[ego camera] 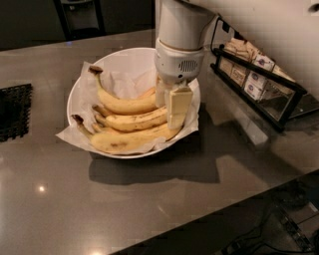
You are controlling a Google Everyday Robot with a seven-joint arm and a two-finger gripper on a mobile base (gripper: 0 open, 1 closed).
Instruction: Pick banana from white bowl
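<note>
The white bowl [75, 94] stands on the grey counter with a crumpled paper liner [124, 74] inside. Three yellow bananas lie in it: a far one [124, 104], a middle one [132, 121] and a near one [124, 142], stems to the left. My gripper [168, 112] hangs from the white arm and reaches down into the right side of the bowl. It sits over the right ends of the far and middle bananas and hides those ends.
A black wire rack [259, 84] with packets stands close to the right of the bowl. A black mat [12, 112] lies at the left edge. The counter's front edge runs diagonally at lower right. A dark chair [79, 15] stands behind the counter.
</note>
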